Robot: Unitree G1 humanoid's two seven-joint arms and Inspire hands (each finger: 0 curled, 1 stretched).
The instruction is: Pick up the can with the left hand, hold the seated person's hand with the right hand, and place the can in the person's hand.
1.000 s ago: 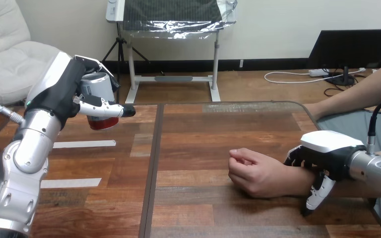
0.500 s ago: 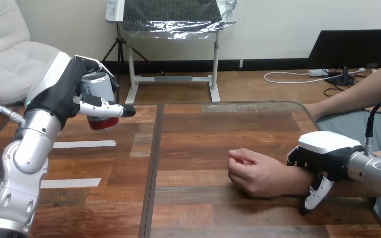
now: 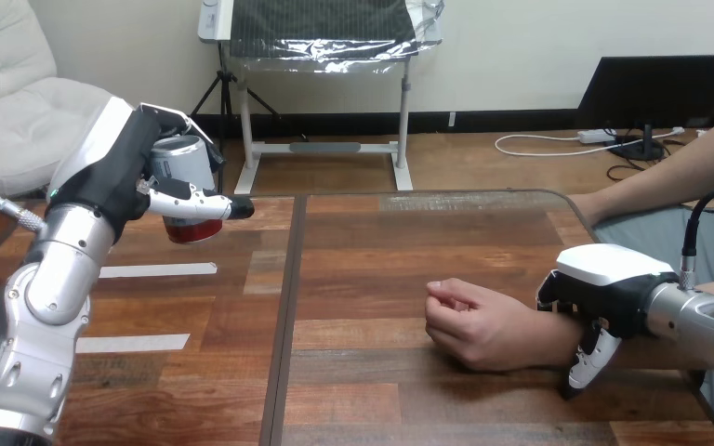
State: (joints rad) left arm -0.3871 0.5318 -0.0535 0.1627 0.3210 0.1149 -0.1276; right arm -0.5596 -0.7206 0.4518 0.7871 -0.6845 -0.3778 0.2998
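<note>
The left hand (image 3: 125, 177) is clamping the can (image 3: 188, 190) above the left part of the worktop (image 3: 363, 269). The right hand (image 3: 604, 283) is curling round the person's wrist (image 3: 550, 339) near the right edge.

Can (image 3: 186, 186): silver body, red base. Left hand (image 3: 116, 181) at can: black, white back shell; fingers (image 3: 191, 197) black-and-white. Right hand (image 3: 614, 271), far right of can: black, white shell. Counter (image 3: 363, 279): brown wood planks, dark seam.

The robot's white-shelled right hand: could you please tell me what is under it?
Under the right hand lies the person's wrist, on the brown wooden table; the hand's white shell hides whether they touch.
</note>
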